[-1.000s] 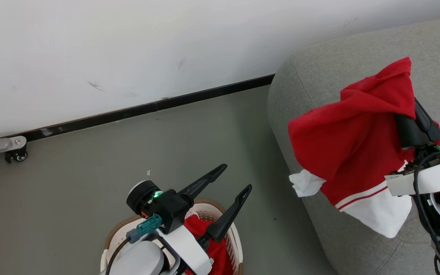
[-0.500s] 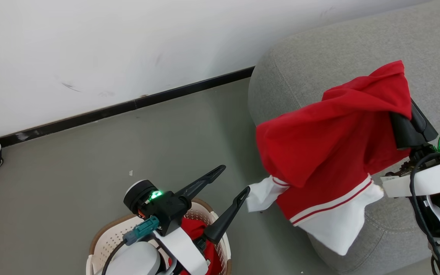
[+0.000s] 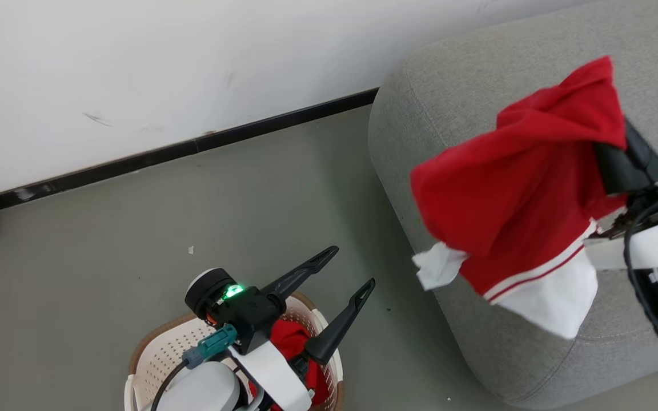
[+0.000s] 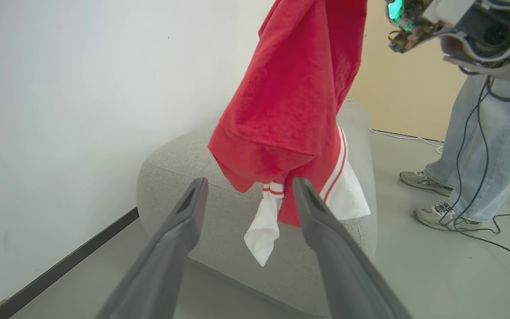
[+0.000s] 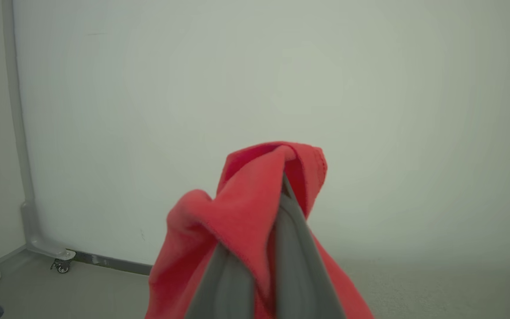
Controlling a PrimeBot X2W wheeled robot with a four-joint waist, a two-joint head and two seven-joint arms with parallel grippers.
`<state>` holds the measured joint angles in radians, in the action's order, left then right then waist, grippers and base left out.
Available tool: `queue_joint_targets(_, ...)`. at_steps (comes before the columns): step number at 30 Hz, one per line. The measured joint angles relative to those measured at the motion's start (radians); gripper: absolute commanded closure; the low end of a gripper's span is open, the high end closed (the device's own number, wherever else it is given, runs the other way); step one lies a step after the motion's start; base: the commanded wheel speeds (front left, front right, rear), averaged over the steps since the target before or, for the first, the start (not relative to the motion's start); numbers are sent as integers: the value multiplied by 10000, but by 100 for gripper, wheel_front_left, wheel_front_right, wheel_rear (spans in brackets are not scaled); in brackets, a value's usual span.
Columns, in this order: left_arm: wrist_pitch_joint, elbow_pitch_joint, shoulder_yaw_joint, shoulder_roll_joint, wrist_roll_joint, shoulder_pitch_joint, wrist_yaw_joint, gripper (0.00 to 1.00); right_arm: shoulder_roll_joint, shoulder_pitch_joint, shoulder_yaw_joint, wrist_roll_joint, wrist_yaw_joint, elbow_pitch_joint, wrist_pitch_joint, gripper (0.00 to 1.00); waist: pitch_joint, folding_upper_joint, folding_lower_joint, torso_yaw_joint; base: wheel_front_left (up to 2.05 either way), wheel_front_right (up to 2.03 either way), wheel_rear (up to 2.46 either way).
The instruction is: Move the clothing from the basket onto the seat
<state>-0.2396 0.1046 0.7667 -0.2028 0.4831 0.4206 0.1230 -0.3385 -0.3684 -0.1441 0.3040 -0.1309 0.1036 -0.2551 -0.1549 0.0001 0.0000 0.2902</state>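
Our right tool (image 5: 283, 199) clamps a fold of the limp red-and-white fabric garment (image 3: 512, 194) near the grey woven seat (image 3: 454, 91) corner; left tool (image 3: 352, 266) gapes empty

I read the garment (image 3: 512, 188) as soft, matt red cloth with white panels, and the seat (image 3: 449, 85) as coarse grey woven fabric. The basket (image 3: 160, 351) looks like smooth perforated plastic. The left fingers (image 3: 306, 267) are matt dark plastic, the floor (image 3: 135, 228) smooth and matt.

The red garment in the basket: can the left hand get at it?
Probably yes: the left hand hangs open over the basket, where the red garment lies uncovered, though its fingers point away from it.
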Motion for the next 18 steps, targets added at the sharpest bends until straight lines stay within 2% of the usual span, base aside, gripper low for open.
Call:
queue_joint_targets(10,4,-127,56,-169,-2,5,0,0,-1135,-1060,407,-157,0,-531,0,100,-261,0,0,-27,0,0,0)
queue_joint_targets(18,44,-265,184,-171,-12,24,0,0,-1791,-1894,1003,-31,0,-1108,-2,100,-560,0,0,-52,0,0,0)
